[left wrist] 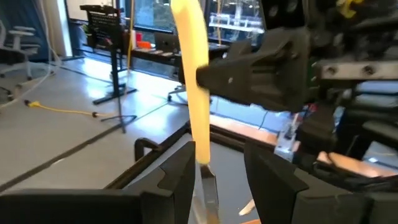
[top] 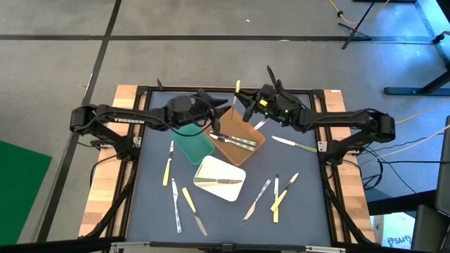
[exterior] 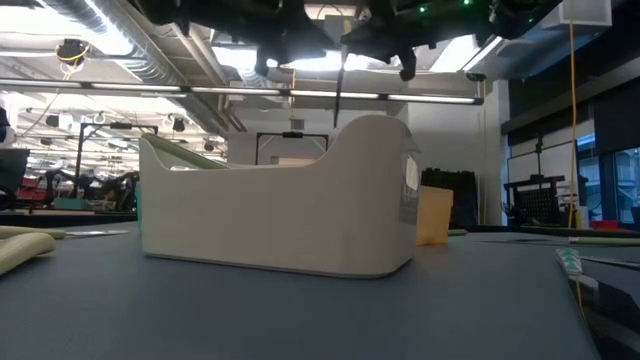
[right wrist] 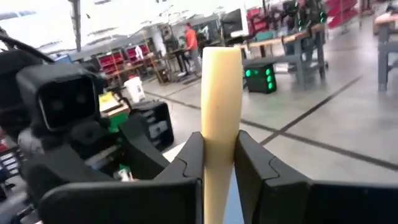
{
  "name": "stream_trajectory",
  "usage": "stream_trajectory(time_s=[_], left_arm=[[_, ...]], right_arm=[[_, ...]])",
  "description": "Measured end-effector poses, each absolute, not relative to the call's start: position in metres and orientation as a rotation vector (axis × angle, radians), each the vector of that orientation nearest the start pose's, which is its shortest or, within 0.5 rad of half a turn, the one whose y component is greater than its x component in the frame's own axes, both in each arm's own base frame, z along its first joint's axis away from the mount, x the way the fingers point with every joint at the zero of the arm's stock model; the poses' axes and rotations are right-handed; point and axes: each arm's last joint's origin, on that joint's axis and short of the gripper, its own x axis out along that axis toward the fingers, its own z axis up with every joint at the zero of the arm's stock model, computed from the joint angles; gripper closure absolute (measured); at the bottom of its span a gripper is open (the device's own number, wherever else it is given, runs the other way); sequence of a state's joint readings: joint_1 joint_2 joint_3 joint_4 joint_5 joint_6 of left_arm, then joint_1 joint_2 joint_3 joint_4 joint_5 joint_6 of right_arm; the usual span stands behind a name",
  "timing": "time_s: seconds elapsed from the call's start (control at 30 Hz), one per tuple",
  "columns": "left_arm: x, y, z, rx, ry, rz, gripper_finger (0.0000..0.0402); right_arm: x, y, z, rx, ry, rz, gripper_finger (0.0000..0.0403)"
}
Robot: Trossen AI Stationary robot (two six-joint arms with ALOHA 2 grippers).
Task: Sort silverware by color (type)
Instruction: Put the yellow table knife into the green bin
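**Yellow utensil passing between claws**

While the right gripper [right wrist: 219,163] pinches the yellow-handled utensil [right wrist: 221,118] upright above the brown tray [top: 239,140], the left gripper [left wrist: 217,171] moves part open toward its lower end; it should close firmly before the right lets go.

The dark table [top: 148,197] carries green [top: 193,146], brown [top: 239,140] and white [top: 219,178] trays, with scattered silverware [top: 275,197] around them.

two black jointed arms, the left arm [top: 119,121] lettered "trossen" in white, the right arm [top: 351,121] showing green lights.
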State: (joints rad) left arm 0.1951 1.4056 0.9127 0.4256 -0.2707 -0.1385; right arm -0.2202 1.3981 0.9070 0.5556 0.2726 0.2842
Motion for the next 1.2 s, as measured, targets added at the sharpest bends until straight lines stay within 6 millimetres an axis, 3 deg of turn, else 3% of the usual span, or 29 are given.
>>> stream_trajectory(time_s=[0.37,1.0,1.2], left_arm=[[0.322,0.073,0.278,-0.035,0.065,0.529,0.027],[0.322,0.073,0.278,-0.036,0.066,0.519,0.0271],[0.322,0.073,0.277,-0.036,0.067,0.519,0.0291]], right_arm=[[0.317,-0.073,0.296,0.276,-0.131,-0.455,0.0365],[0.318,-0.069,0.297,0.276,-0.113,-0.315,0.0365],[0.318,-0.069,0.296,0.277,-0.112,-0.312,0.0365]])
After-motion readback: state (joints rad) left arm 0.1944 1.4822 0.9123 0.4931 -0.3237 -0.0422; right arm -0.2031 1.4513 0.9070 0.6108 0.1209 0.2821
